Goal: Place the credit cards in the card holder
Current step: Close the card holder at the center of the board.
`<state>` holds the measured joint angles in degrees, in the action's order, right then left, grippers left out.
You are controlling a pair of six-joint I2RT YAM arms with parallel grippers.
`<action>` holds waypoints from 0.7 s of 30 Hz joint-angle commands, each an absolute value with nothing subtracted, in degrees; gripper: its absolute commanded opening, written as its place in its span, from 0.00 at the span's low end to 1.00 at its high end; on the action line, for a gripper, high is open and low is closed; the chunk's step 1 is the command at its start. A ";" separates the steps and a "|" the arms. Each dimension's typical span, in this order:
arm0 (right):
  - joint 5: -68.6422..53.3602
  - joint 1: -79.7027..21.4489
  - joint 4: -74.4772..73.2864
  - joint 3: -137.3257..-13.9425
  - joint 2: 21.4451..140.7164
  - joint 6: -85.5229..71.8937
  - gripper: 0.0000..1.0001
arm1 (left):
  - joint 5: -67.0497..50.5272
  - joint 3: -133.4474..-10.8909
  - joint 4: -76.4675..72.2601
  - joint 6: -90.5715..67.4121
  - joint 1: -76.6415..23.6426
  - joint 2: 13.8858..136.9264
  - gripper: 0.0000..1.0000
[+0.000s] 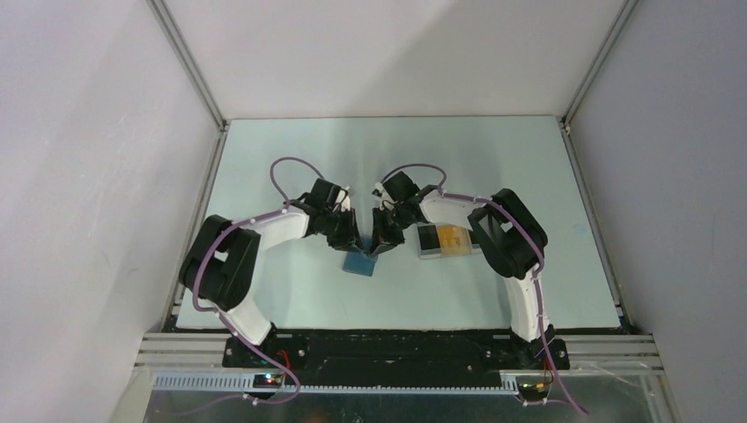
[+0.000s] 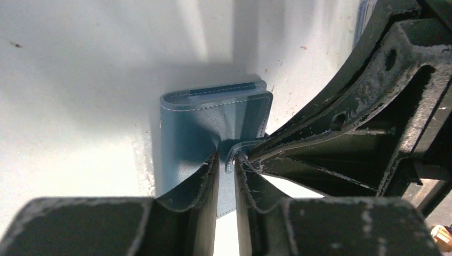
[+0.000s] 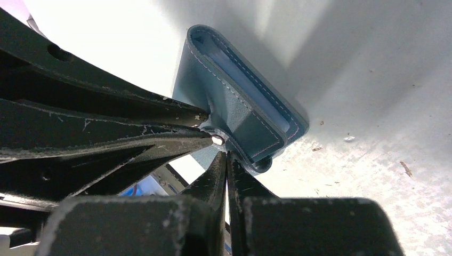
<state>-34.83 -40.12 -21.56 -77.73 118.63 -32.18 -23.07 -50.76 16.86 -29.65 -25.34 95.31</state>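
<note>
The card holder (image 1: 359,262) lies on the worktop (image 1: 291,291), right at both fingertips. The right fingers (image 3: 213,178) pinch its flap edge; the left fingers (image 2: 205,181), slightly parted, straddle that edge. The credit cards (image 1: 450,239) lie right of the holder, nearer the right arm.

A pale blue-green table (image 1: 291,159) fills the floor of a white-walled enclosure (image 1: 88,132), with 2 aluminium posts (image 1: 188,63) rising at its far corners. Credit cards lie right of centre. A slotted cable duct (image 1: 352,381) runs along the near edge, and small specks (image 3: 349,138) dot the tabletop
</note>
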 commanded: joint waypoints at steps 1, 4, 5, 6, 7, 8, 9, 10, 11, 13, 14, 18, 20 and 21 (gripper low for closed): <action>-31.75 -40.88 -24.57 -77.79 120.41 -30.30 0.03 | -18.51 -52.43 21.46 -26.56 -25.75 94.11 0.20; -31.81 -40.92 -24.52 -77.81 120.64 -30.39 0.03 | -18.21 -53.14 22.06 -26.11 -26.54 95.06 0.17; -31.77 -40.89 -24.63 -77.81 120.70 -30.40 0.03 | -17.91 -53.24 22.30 -26.02 -26.72 95.21 0.17; -31.89 -40.88 -24.66 -77.80 120.81 -30.36 0.03 | -17.66 -53.43 22.44 -25.99 -27.11 95.41 0.16; -31.95 -40.92 -24.73 -77.83 120.91 -30.39 0.03 | -17.22 -53.52 22.73 -25.96 -27.27 95.81 0.16; -32.06 -40.90 -24.76 -77.85 120.97 -30.45 0.03 | -17.01 -53.77 22.89 -25.94 -27.56 95.98 0.15; -32.07 -40.89 -24.82 -77.82 120.99 -30.43 0.03 | -16.73 -53.85 22.91 -25.93 -27.67 96.33 0.15; -32.03 -40.87 -24.84 -77.80 121.01 -30.41 0.03 | -16.63 -54.02 23.11 -25.88 -27.97 96.50 0.15; -32.13 -40.92 -24.80 -77.81 121.06 -30.41 0.03 | -16.44 -54.04 23.11 -25.86 -28.09 96.79 0.15; -32.32 -40.95 -24.72 -77.84 121.23 -30.45 0.03 | -16.18 -54.23 23.33 -25.84 -28.47 97.06 0.16; -32.37 -40.93 -24.71 -77.86 121.30 -30.53 0.03 | -16.05 -54.25 23.48 -25.84 -28.78 97.09 0.15; -32.69 -41.15 -24.60 -77.88 121.95 -30.71 0.02 | -14.61 -54.36 24.23 -25.76 -29.57 97.19 0.15; -32.65 -41.52 -24.60 -77.87 122.13 -30.80 0.02 | -13.92 -54.39 24.74 -25.84 -30.06 97.25 0.16; -32.44 -41.78 -24.60 -77.87 122.22 -30.92 0.02 | -13.64 -54.40 24.89 -25.82 -30.46 97.17 0.16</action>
<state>-35.24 -40.14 -21.82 -78.02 119.04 -32.08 -16.58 -53.87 22.22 -27.46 -28.60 95.90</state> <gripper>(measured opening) 0.031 0.156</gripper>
